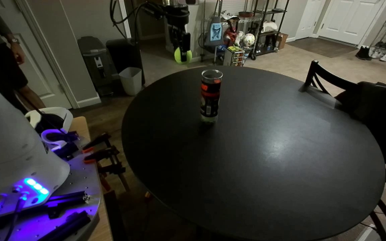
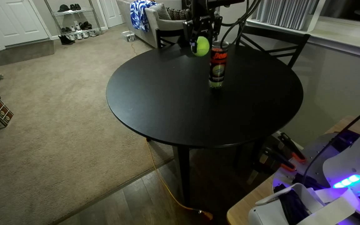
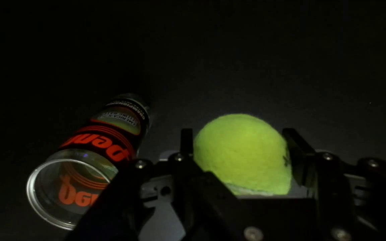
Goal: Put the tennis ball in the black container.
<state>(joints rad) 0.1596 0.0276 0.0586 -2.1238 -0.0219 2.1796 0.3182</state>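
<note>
The yellow-green tennis ball [image 3: 241,154] is between the two fingers of my gripper [image 3: 237,140] in the wrist view, both fingers against its sides. In both exterior views the ball [image 1: 177,57] [image 2: 202,47] is held in the air by the gripper, at about the height of the container's top or above. The black container [image 1: 210,95] [image 2: 217,67] is a clear-rimmed tube with a black and red label. It stands upright on the round table. In the wrist view the container [image 3: 102,137] is left of the gripper, its open mouth toward the camera and partly covered by the left finger.
The round dark table [image 1: 263,160] [image 2: 173,109] bears the container. Dark chairs [image 1: 333,78] [image 2: 270,34] stand at its edge. A white wastebasket [image 1: 131,82] and a larger dark bin [image 1: 95,63] are on the floor. Cables [image 2: 242,18] hang from the arm near the container.
</note>
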